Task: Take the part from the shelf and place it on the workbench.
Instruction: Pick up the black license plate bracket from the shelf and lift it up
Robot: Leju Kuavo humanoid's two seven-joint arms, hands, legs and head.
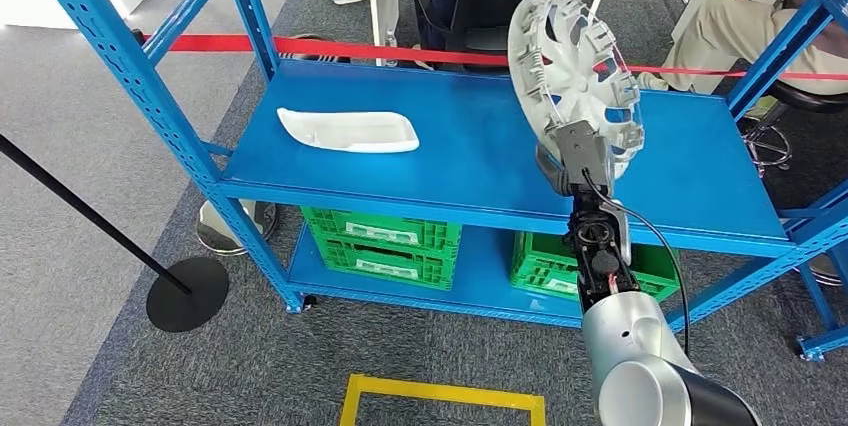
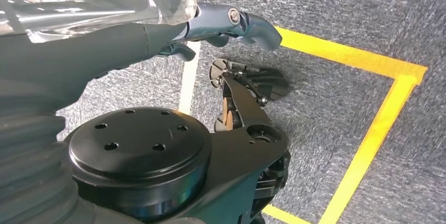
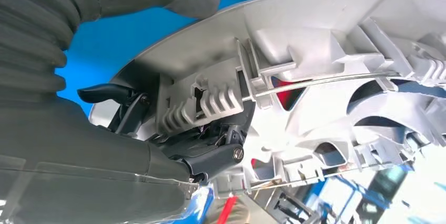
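Right hand [image 1: 573,158] grips the wheel cover [image 1: 574,74] by its rim, holding it upright, lifted above the right half of the blue shelf [image 1: 470,161]. Left hand [image 2: 231,24] hangs over the floor, fingers open, holding nothing. Judged step: part taken; next calls for turning to a workbench and setting it down.

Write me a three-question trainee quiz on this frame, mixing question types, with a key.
1. True or false: the right hand holds the silver plastic wheel cover up on edge above the blue metal shelf.
2. Multiple choice: the white moulded plastic tray lies on which part of that shelf deck? A) the left part B) under the wheel cover C) in a crate
3. Fill in: below the deck, the lower level holds green plastic ______.

Key:
1. True; the right wrist view shows the fingers clamped at its rim.
2. A
3. crates
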